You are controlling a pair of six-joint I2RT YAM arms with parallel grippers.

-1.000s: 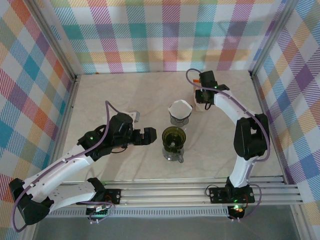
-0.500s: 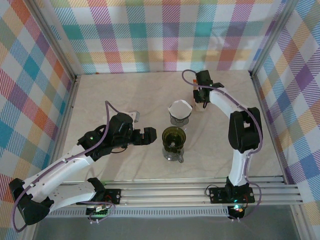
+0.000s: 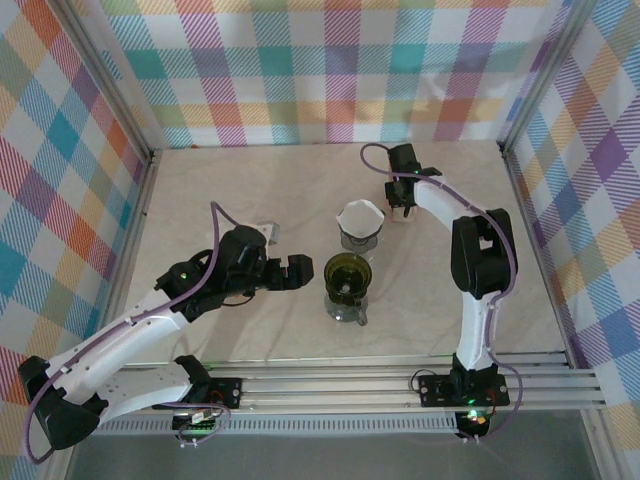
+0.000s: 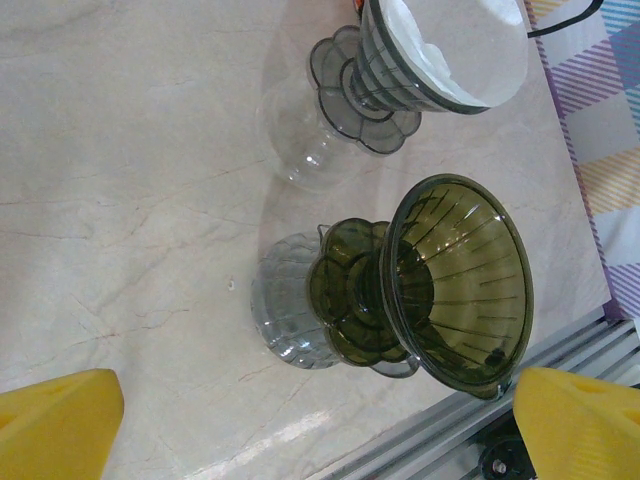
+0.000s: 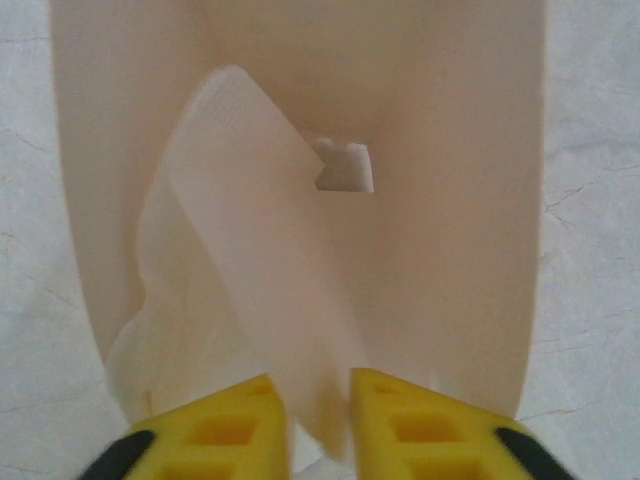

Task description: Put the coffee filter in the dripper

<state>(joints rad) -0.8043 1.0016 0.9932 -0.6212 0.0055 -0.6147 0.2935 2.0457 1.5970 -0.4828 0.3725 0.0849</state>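
Observation:
A folded white coffee filter (image 5: 265, 260) stands in a cream holder (image 5: 460, 200) at the back of the table. My right gripper (image 5: 318, 420) points down into the holder (image 3: 400, 213), its yellow fingers still closing on both sides of the filter's edge. The olive-green dripper (image 3: 346, 275) sits empty on a clear glass base near the table's middle. In the left wrist view this dripper (image 4: 460, 280) lies just ahead of my left gripper (image 4: 320, 425), which is open wide. In the top view the left gripper (image 3: 295, 272) hovers left of the green dripper.
A second, grey dripper (image 3: 360, 222) with a white filter in it stands on its own glass base just behind the green one, also seen in the left wrist view (image 4: 440, 50). Plaid walls enclose the table. An aluminium rail (image 3: 400, 380) runs along the near edge.
The right arm has swung a little left and settled over the holder, and its jaws have narrowed around the filter. The left arm has not moved.

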